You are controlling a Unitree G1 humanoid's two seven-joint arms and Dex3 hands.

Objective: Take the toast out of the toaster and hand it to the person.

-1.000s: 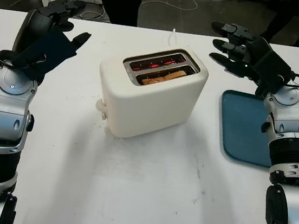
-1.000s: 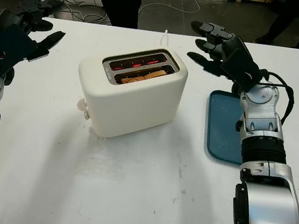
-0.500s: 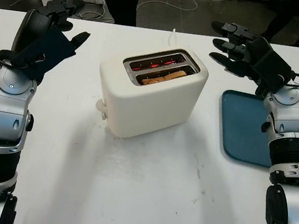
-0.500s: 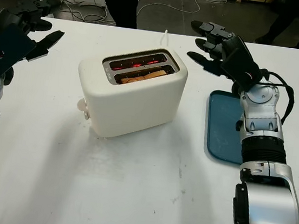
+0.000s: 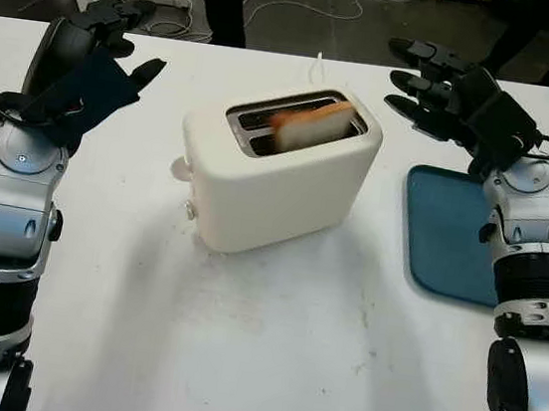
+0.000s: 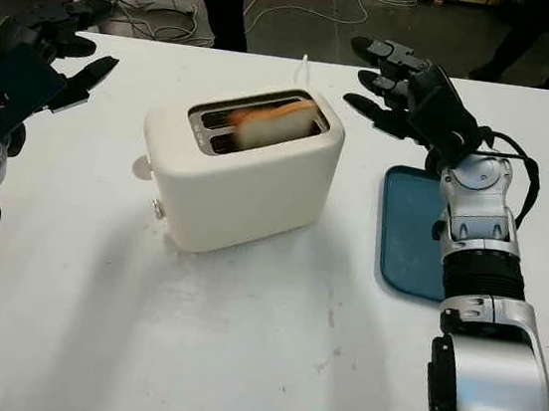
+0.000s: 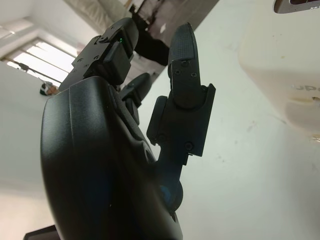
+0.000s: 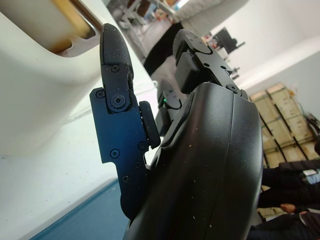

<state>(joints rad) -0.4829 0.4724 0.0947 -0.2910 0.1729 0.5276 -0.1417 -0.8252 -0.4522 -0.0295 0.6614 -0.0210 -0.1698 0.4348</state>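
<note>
The browned slice of toast (image 5: pixel 309 125) stands raised in the near slot of the cream plastic toaster (image 5: pixel 276 173). My left hand (image 5: pixel 108 50) and right hand (image 5: pixel 434 88) flank it, both released, grasping nothing. No legible branding.

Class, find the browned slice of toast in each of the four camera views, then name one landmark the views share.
Left eye view: toast rising from the front slot.
Right eye view: toast rising from the same slot.
Left wrist view: not in it.
Right wrist view: toast at the slot.
Shared landmark: the cream toaster.
</note>
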